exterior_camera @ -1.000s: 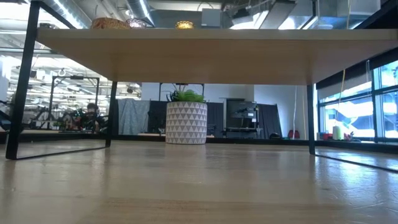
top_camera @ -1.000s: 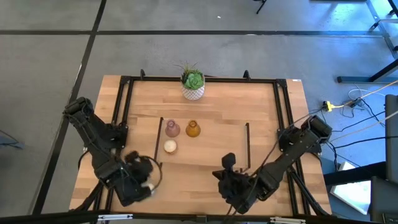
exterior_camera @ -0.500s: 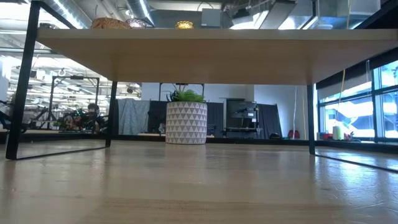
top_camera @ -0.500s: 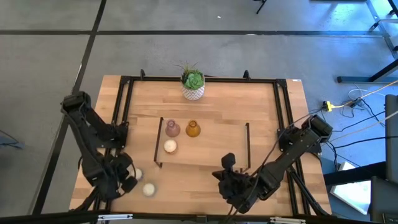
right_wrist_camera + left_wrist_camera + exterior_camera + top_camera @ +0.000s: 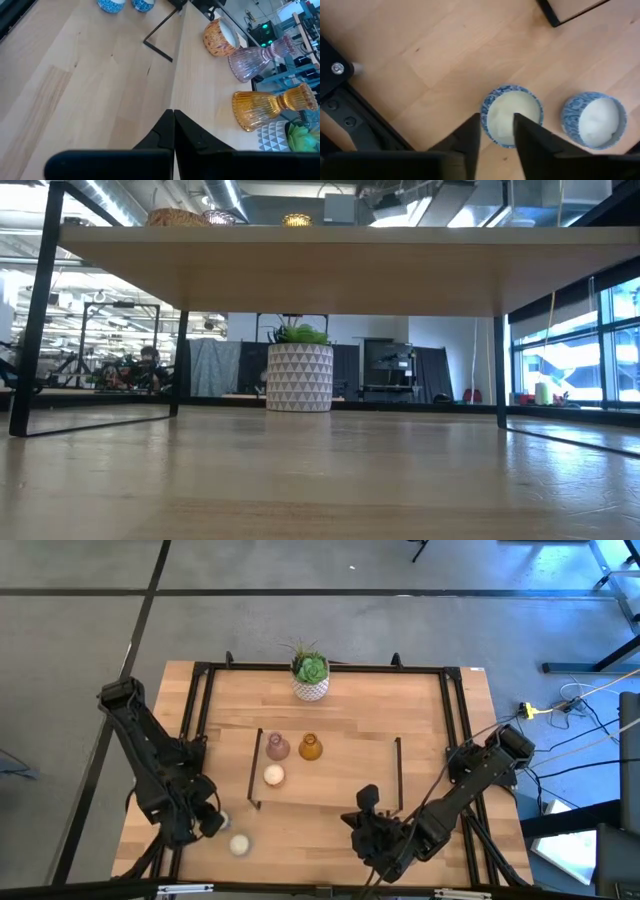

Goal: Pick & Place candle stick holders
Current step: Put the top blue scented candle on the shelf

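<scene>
Left tool (image 5: pixel 496 137) is held just above a blue-rimmed cream holder (image 5: pixel 511 115), fingers spread slightly, nothing pinched. A second blue-rimmed holder (image 5: pixel 594 120) is seen just beside it on the surface (image 5: pixel 445 55). Right tool (image 5: pixel 173 127) is pressed together, empty, near the front edge. Pink holder (image 5: pixel 277 747), amber holder (image 5: pixel 310 747) and a cream one (image 5: pixel 273 776) are placed mid-surface.

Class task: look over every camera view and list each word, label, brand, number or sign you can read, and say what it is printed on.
None: no view shows readable text.
The two blue-patterned holders carry ornament only, no letters.
The white plant pot bears a triangle pattern, not writing.
The room beyond the table in the low view shows no legible sign.
</scene>
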Available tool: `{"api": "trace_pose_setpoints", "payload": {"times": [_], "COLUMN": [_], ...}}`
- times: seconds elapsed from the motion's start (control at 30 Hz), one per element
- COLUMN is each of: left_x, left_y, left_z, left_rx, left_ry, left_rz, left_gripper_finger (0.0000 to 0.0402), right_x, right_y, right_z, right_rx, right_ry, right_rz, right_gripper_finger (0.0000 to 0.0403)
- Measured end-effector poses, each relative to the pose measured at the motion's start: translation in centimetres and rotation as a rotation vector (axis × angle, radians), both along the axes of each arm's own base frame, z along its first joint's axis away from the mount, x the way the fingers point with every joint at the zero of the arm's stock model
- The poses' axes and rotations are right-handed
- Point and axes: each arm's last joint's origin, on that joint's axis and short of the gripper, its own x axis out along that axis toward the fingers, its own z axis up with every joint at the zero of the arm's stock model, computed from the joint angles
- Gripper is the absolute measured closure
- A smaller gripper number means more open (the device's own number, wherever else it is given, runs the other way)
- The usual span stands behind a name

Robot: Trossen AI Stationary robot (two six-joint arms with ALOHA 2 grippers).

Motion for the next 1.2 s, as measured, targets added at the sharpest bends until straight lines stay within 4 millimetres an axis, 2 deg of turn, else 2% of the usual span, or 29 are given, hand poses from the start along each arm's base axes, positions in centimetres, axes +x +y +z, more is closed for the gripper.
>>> {"api": "trace_pose_setpoints", "payload": {"times": [0.2, 0.4, 0.6, 0.87, 1.07, 1.2], "left_x": [0.0, 0.4, 1.3, 3.5, 4.2, 4.2], "left_y": [-0.1, -0.6, -0.2, 0.6, 1.1, 0.8], "left_z": [-1.8, -2.8, -2.9, -2.5, -2.2, -2.7], "left_rx": [-0.074, -0.146, -0.158, -0.198, -0.234, -0.258], "left_ry": [0.015, -0.056, -0.029, 0.003, 0.069, 0.139], "left_rz": [0.005, -0.008, -0.001, -0.041, -0.092, -0.106], "left_gripper_finger": [0.0193, 0.0142, 0.0113, 0.0082, 0.0078, 0.0079], "right_x": [0.0, 0.0, 0.0, 0.0, 0.0, 0.0], "right_y": [0.0, 0.0, 0.0, 0.1, 0.0, 0.0], "right_z": [0.0, 0.0, 0.0, 0.0, 0.0, 0.0], "right_rx": [0.003, 0.003, 0.005, 0.008, 0.008, 0.008], "right_ry": [0.000, -0.001, -0.001, -0.004, -0.004, -0.005], "right_rz": [0.000, 0.000, 0.003, 0.002, 0.002, 0.002], "right_gripper_finger": [0.0403, 0.0403, 0.0403, 0.0403, 0.0403, 0.0403]}}
